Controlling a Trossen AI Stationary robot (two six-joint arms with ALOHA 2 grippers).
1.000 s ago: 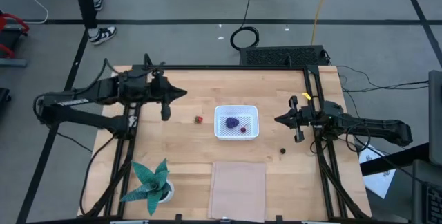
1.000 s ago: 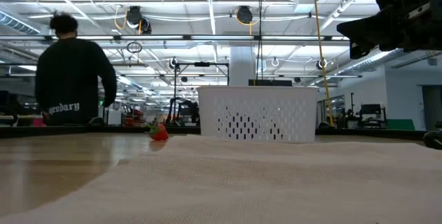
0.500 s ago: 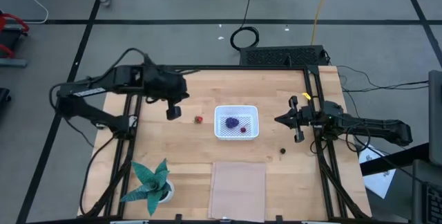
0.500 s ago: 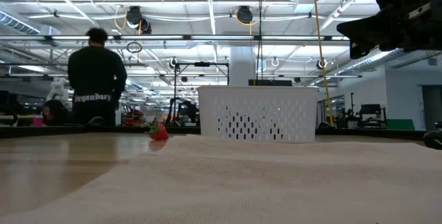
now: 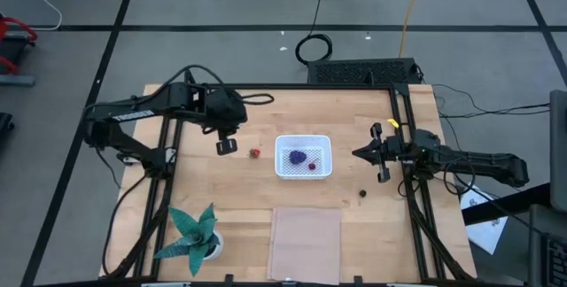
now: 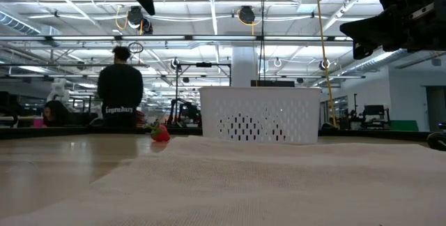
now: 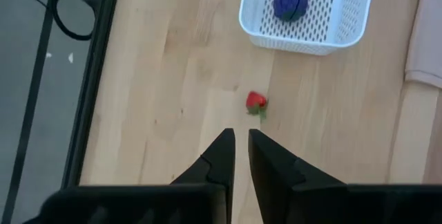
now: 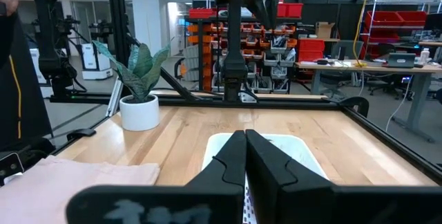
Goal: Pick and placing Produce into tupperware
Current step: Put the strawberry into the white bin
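Note:
The white tupperware [image 5: 303, 156] stands mid-table with a purple lump [image 5: 299, 156] and a small red piece [image 5: 312, 166] inside it. A red strawberry piece [image 5: 254, 153] lies on the wood to its left, and a dark ball [image 5: 362, 193] lies to its near right. My left gripper [image 5: 227, 146] hangs above the table left of the strawberry [image 7: 255, 101], pointing steeply down, its fingertips [image 7: 242, 141] a narrow gap apart and holding nothing. My right gripper [image 5: 357, 153] waits level to the right of the tupperware, shut [image 8: 245, 141].
A teal potted plant [image 5: 193, 234] stands at the near left corner. A flat pinkish mat [image 5: 305, 229] lies at the near edge. Black frame rails [image 5: 403, 127] run along the table's sides. A person [image 6: 120, 93] stands in the room beyond.
My left gripper has tipped from nearly level to steeply down. The person in the room behind has walked toward the right in the low view.

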